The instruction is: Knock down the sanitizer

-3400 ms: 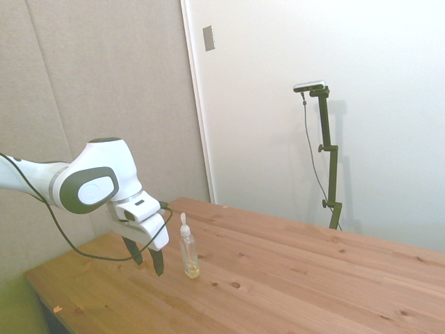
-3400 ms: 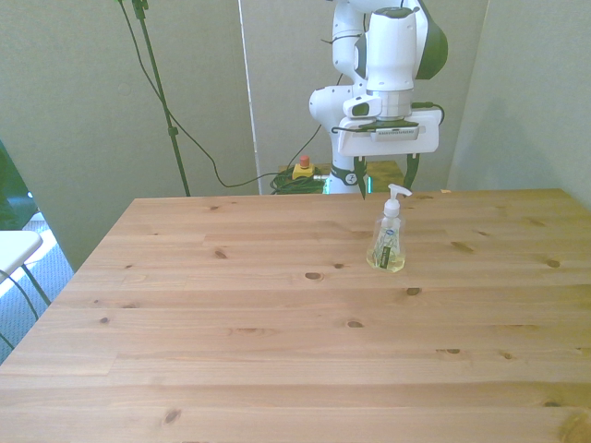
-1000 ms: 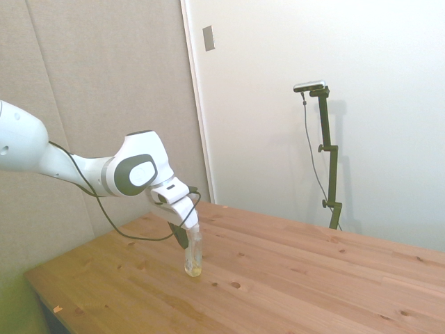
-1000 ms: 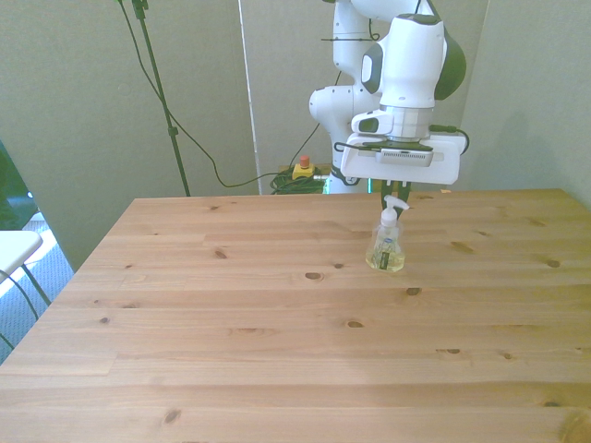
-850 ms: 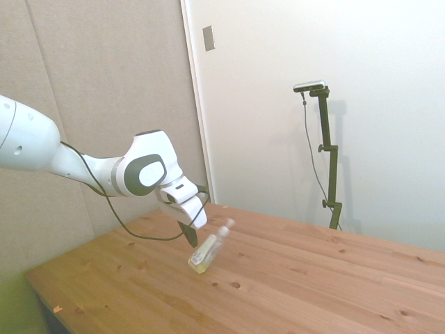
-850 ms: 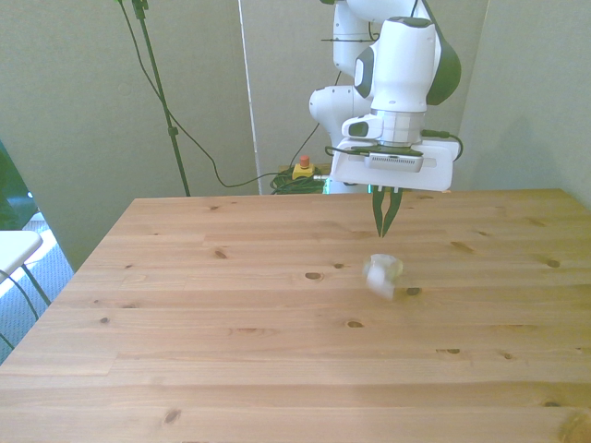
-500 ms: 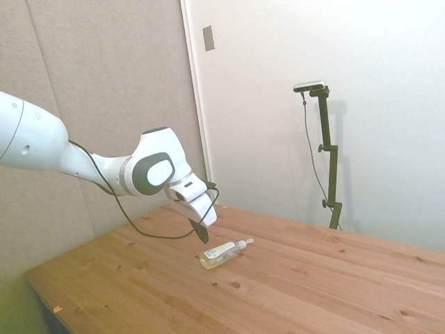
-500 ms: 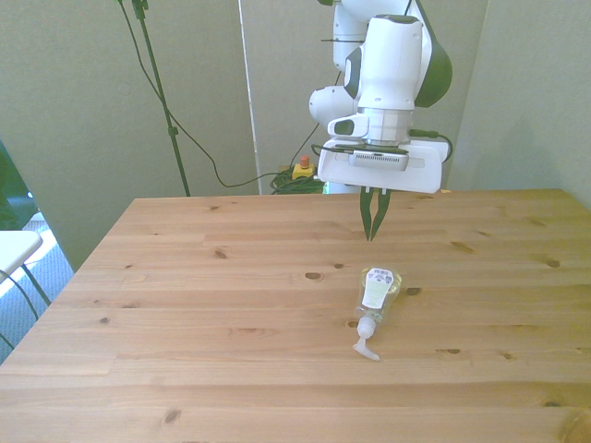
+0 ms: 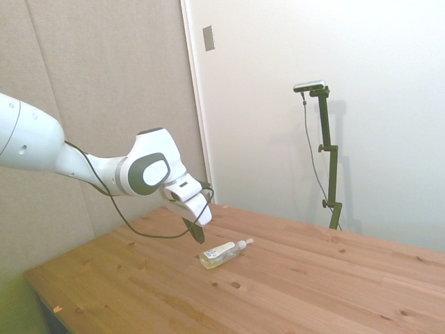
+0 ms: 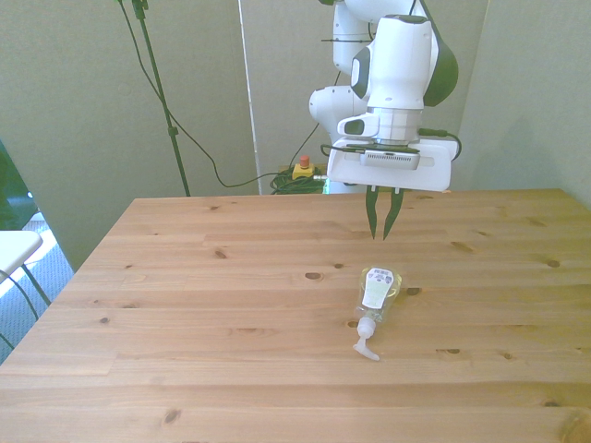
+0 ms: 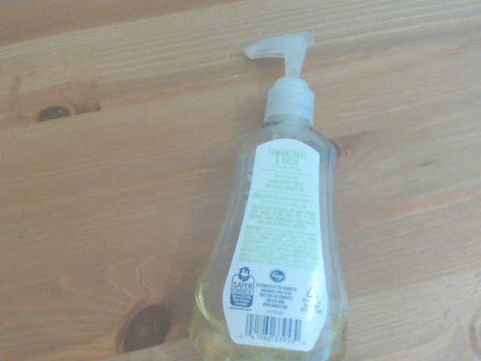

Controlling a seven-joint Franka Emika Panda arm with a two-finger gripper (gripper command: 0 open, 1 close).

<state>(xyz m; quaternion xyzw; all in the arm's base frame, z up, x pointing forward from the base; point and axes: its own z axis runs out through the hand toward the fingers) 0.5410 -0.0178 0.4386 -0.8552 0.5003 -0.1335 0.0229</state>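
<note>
The sanitizer [image 10: 376,300] lies on its side on the wooden table [image 10: 185,332], its white pump nozzle pointing toward the near edge in the front view. In the side view the sanitizer [image 9: 221,255] rests flat, nozzle away from the arm. The wrist view shows the sanitizer [image 11: 278,256] from above, its back label up and a little yellowish liquid in it. My gripper [image 10: 379,234] hangs above the table just behind the bottle's base, not touching it. Its dark fingers are shut into a narrow point with nothing between them. In the side view the gripper [image 9: 199,239] is just left of the bottle.
Beyond the table's far edge, cables and a small red-and-yellow button box [image 10: 302,169] lie by the arm's base. A thin dark pole [image 10: 157,83] with a trailing cable stands at the front view's back left. Bare wood [image 9: 313,278] stretches around the bottle.
The sanitizer stood upright earlier, tipped over as the shut gripper swept past it, and now lies still. Since then the gripper has drawn back slightly toward the arm's base.
</note>
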